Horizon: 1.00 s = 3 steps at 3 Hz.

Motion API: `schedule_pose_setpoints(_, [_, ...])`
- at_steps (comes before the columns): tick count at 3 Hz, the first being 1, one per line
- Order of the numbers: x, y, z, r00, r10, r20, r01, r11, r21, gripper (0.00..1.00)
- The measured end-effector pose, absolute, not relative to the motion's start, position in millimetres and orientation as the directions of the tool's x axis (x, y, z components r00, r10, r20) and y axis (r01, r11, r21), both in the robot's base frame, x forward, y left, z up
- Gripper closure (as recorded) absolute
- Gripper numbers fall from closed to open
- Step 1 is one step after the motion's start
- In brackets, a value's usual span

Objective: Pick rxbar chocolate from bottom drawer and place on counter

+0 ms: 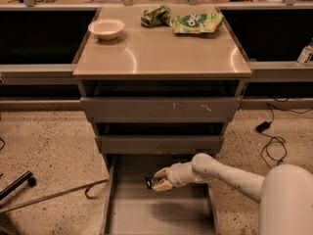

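- The gripper (156,184) hangs inside the open bottom drawer (122,214), near its 12 o'clock end. It sits just below the front of the middle drawer (159,144) and points toward 9 o'clock.
- Its two pale fingers are pressed onto a small dark bar, the rxbar chocolate (148,181). The bar sticks out at the 9 o'clock side of the fingertips.
- The bar is held clear of the drawer's plain grey bottom, and a dim shadow lies there toward 6 o'clock from the gripper. The lettering on the wrapper cannot be made out.
- The white arm (230,173) comes in from 4 o'clock, out of a bulky white body in the picture's 5 o'clock corner. It reaches over the drawer's right side and bends at a rounded joint before the wrist.
- The counter (161,53) lies at 12 o'clock from the gripper, well apart from it.
- On the counter, a pale bowl (106,28) stands near the 10 o'clock corner.
- A crumpled green bag (155,16) lies at 12 o'clock by the far edge, with a flat green bag (197,22) just beside it toward 1 o'clock.
- The top drawer (159,109) sits right under the counter with a dark gap above its front, and the middle drawer shows a similar gap.
- On the speckled floor (44,141), a black cable (269,131) trails at 3 o'clock from the cabinet.
- A thin metal rod (54,195) lies at 8 o'clock, its hooked end near the bottom drawer's left wall.
- A clear bottle (305,53) stands at the picture's 2 o'clock edge.
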<state>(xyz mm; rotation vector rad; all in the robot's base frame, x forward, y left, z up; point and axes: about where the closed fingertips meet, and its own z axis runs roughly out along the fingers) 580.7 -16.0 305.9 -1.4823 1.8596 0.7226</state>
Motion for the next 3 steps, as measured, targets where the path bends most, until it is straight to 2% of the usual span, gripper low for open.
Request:
schedule_pose_setpoints(1, [583.0, -8.4, 356.5, -0.086, -0.551, -0.83, -0.979, 0.2, -0.032, 1.0])
schedule_pose_setpoints(2, [585.0, 11.5, 437.5, 0.049, -0.495, -0.867, -0.978, 0.153, -0.142, 1.0])
schedule_pose_setpoints(3, [590.9, 29.9, 519.7, 0.163, -0.466, -0.87, -0.968, 0.097, -0.233, 1.0])
